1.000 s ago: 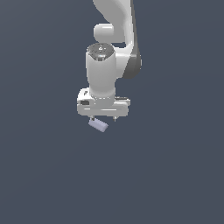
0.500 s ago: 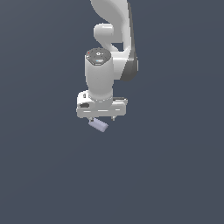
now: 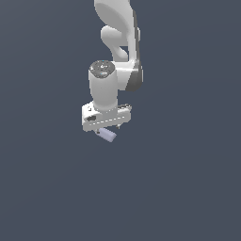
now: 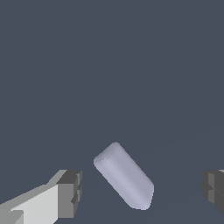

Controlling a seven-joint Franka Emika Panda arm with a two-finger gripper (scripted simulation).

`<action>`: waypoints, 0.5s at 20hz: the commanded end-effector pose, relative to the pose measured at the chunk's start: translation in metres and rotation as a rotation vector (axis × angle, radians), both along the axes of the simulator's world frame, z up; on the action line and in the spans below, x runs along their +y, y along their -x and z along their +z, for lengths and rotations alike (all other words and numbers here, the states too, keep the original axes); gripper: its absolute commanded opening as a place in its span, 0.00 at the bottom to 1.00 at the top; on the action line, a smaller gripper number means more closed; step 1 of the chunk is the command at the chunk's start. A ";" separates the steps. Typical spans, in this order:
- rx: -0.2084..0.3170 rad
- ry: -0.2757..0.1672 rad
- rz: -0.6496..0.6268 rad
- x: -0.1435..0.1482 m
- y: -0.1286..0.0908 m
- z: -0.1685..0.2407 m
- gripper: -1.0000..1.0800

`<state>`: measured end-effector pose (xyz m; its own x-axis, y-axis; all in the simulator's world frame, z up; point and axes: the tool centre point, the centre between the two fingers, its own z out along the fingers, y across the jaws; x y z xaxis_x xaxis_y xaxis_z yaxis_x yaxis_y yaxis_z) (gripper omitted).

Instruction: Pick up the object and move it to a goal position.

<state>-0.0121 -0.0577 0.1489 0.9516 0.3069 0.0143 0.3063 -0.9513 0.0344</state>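
**Arm upright over the block, pincer spread wide**

In the exterior view the white arm (image 3: 117,42) comes down from the upper edge, bends at a rounded joint, and ends in a vertical wrist cylinder pointing straight down. The flat hand body sits crosswise beneath that cylinder, slightly tilted, its end on the exterior view's left a little lower.

The gripper (image 4: 140,190) is released: in the wrist view its two dark finger pads (image 4: 70,192) stand well apart, one on each side, with a clear gap between each pad and the block.

The object (image 4: 124,175), a pale lavender-grey block with rounded ends, lies between the fingers, turned diagonally to the line joining them and touching neither. In the exterior view the object (image 3: 108,135) shows just below the hand body, slanted, partly hidden by it. Whether it rests on the dark grey surface cannot be told.
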 end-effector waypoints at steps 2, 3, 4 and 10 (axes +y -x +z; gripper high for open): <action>0.006 0.000 0.087 -0.004 0.007 -0.011 0.96; 0.008 0.000 0.111 -0.006 0.009 -0.014 0.96; 0.009 0.000 0.136 -0.007 0.011 -0.017 0.96; 0.018 -0.002 0.283 -0.013 0.023 -0.034 0.96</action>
<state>-0.0316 -0.0696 0.1192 0.8493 0.5279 0.0003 0.5277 -0.8490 0.0265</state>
